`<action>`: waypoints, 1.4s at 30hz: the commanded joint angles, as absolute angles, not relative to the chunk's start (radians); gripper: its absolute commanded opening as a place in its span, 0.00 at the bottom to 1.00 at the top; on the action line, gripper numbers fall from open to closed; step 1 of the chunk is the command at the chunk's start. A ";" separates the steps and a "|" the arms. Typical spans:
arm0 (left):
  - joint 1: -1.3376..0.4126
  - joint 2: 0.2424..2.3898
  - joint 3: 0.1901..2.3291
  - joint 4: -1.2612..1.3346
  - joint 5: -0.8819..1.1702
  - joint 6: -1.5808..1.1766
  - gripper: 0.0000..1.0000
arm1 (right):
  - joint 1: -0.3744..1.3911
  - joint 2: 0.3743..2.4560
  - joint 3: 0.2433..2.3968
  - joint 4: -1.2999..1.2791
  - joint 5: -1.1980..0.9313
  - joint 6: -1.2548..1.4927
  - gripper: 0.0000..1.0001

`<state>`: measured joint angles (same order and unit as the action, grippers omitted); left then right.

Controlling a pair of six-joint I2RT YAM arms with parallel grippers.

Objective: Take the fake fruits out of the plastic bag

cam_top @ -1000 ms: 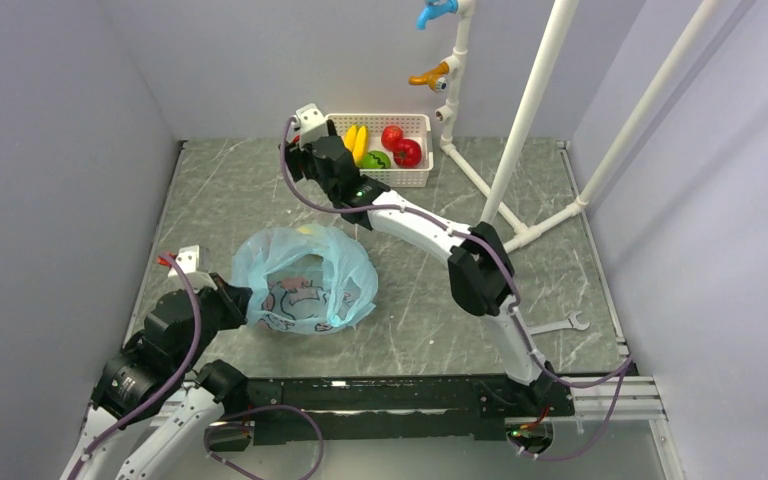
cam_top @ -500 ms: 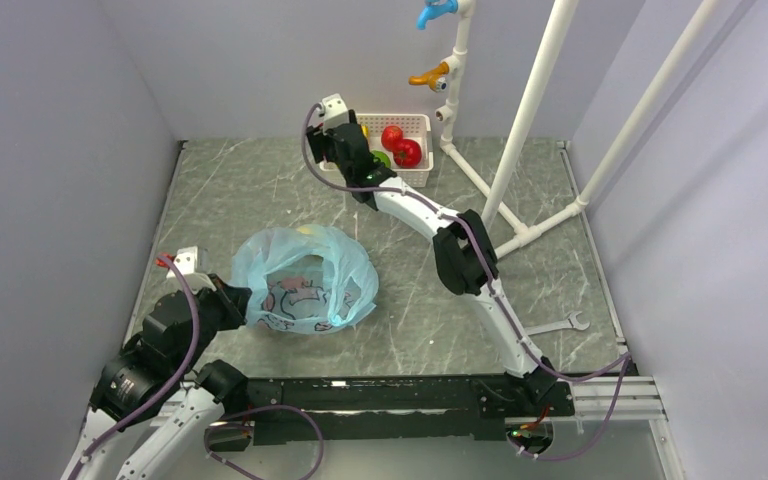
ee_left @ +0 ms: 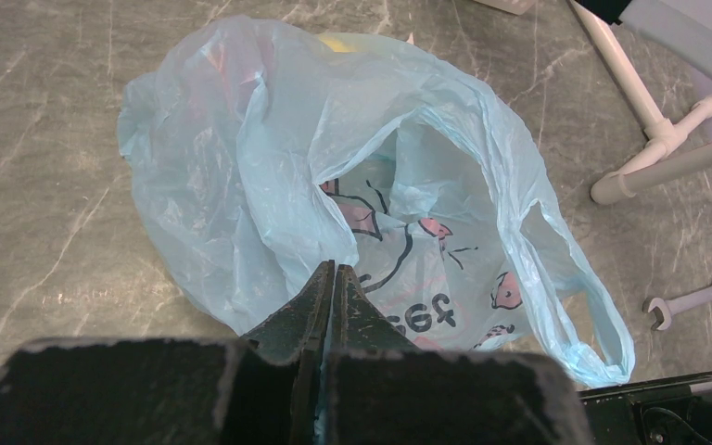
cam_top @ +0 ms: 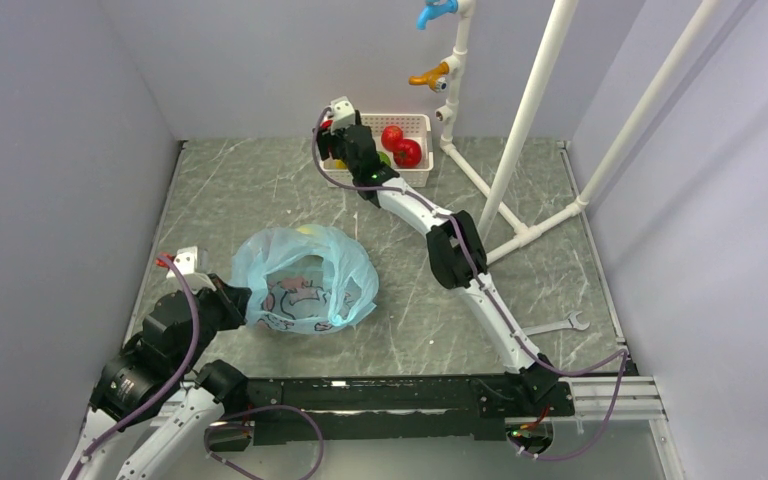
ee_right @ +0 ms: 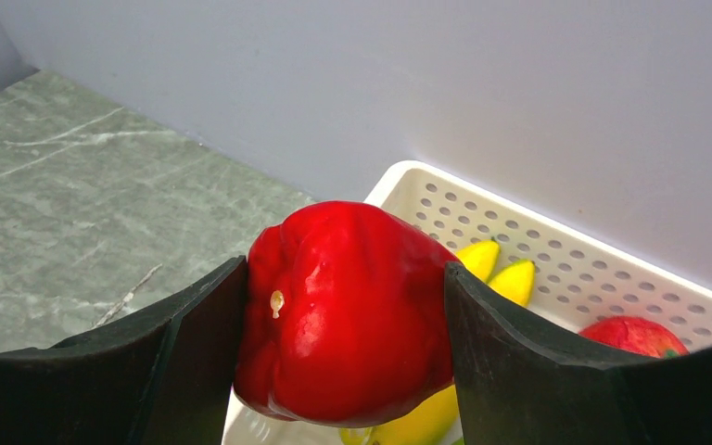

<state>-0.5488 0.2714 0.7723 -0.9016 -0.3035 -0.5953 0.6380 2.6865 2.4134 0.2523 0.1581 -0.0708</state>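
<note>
The light-blue plastic bag lies on the table left of centre, its mouth open upward. A yellow fruit shows through its far edge, and also in the left wrist view. My left gripper is shut on the bag's left edge, with thin plastic film pinched between the jaws. My right gripper is shut on the red pepper-shaped fruit and holds it above the left end of the white basket. Two red fruits lie in the basket.
The white perforated basket at the back wall also holds two yellow bananas and a green fruit. A white pipe frame stands at the back right. A grey wrench lies near the front right.
My right arm has carried the red pepper right and toward the back wall, from beside the basket's left end to above it. The left gripper and the bag have not moved.
</note>
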 commanded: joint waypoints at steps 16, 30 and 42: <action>-0.552 0.250 0.773 -0.870 -0.316 -0.604 0.00 | 0.571 2.775 2.585 0.234 0.027 -0.086 0.99; -0.552 0.273 0.775 -0.873 -0.314 -0.603 0.00 | 0.701 2.360 2.292 0.034 0.190 -0.124 0.99; -0.552 0.278 0.770 -0.862 -0.299 -0.594 0.00 | 0.886 1.798 1.628 0.051 0.034 0.062 0.92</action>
<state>-0.5495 0.2665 0.7723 -0.9016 -0.3038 -0.5976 0.8494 1.9045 1.7851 0.0292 0.1207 -0.0193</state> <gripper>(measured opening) 0.021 0.961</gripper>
